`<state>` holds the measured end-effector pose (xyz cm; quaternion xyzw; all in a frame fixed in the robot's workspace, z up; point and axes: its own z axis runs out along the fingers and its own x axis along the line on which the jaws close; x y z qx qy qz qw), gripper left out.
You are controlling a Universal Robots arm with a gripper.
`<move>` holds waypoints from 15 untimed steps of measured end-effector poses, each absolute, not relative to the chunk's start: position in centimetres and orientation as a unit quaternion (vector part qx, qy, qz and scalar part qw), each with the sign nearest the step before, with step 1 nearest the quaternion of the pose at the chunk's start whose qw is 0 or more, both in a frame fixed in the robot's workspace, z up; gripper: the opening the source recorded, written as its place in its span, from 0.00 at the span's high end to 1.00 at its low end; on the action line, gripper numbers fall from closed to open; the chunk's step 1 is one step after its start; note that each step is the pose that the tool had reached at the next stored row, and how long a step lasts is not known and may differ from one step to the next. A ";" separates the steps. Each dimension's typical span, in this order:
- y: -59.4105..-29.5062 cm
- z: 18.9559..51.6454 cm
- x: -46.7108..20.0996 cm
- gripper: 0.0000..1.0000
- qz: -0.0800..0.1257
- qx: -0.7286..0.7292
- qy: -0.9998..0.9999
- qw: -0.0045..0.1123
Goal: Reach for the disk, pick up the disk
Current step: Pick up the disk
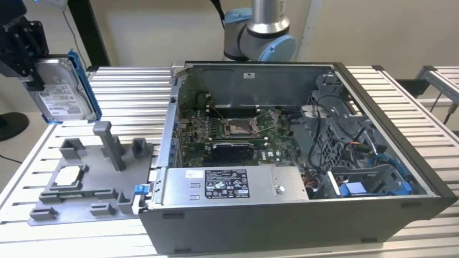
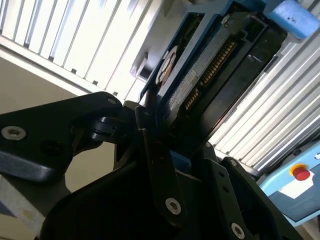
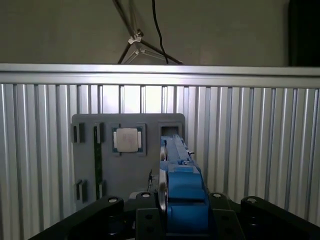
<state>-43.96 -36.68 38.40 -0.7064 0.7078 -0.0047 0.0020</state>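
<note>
Pincer [image 1: 36, 76] clamped on the disk [image 1: 63, 92], holding it aloft.

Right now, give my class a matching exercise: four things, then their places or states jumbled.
1. flat silver-grey metal disk with blue plastic frame
2. small white-topped square chip
3. boxy silver metal power supply
4. black gripper

A. inside the open dark-grey metal computer case
B. on the grey plastic fixture
C. shut on the disk
D. in the air, over the slatted metal table

Pairs: 1-D, 2-B, 3-A, 4-C
</note>
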 end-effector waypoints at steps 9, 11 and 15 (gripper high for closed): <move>-36.7 40.3 -44.0 1.00 -0.005 -0.706 0.708 0.002; -36.7 40.8 -44.0 1.00 -0.005 -0.706 0.708 0.002; -36.7 41.7 -44.0 1.00 -0.005 -0.706 0.708 0.002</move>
